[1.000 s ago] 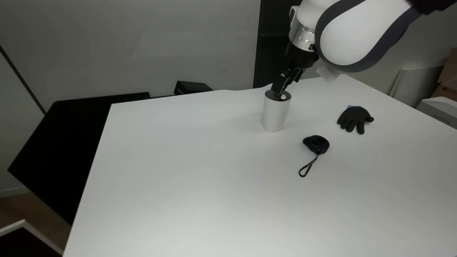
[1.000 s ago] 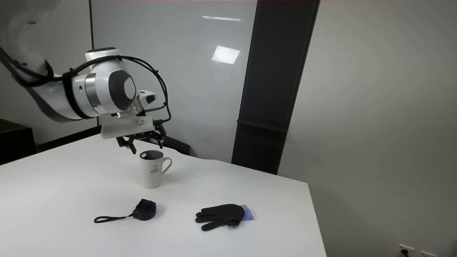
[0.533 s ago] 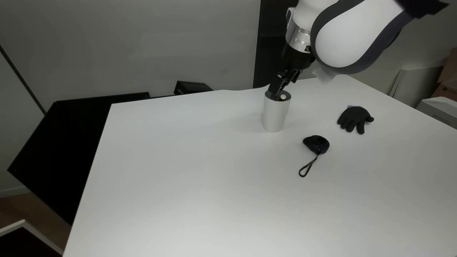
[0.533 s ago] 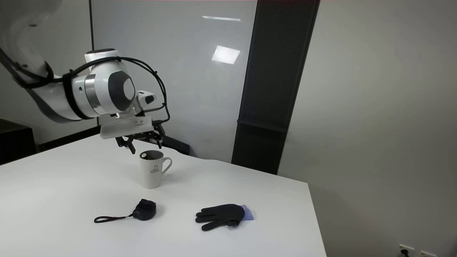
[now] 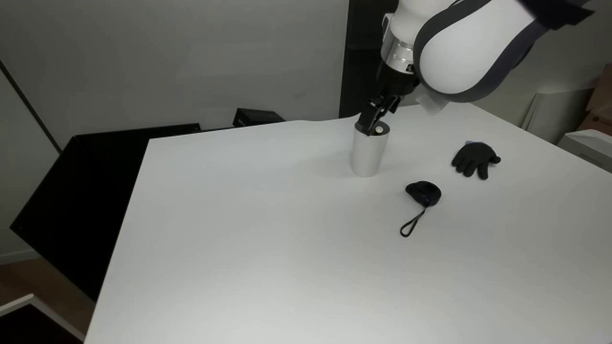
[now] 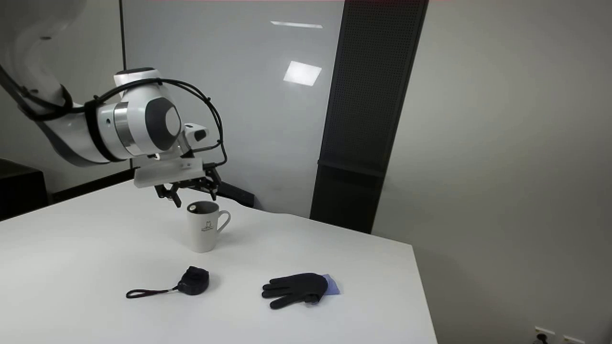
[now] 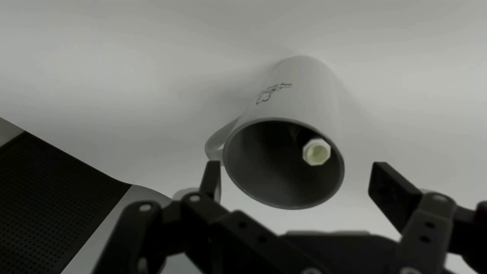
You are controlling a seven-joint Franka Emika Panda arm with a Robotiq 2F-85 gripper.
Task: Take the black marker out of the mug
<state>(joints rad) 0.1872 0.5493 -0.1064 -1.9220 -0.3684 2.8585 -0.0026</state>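
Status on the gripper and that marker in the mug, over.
Gripper open near the mug, holding nothing. Marker inside mug, pale end up. Tape measure and glove lie apart from the mug, likely not in the way.

Pretty dim overall, kinda grey. In exterior view, tabletop glows brightest near bottom of frame. 2 glare patches on glossy wall panel in exterior view, faint red line along top edge. Mug murky inside, its shadow soft. Wrist view: gripper bit blurry.
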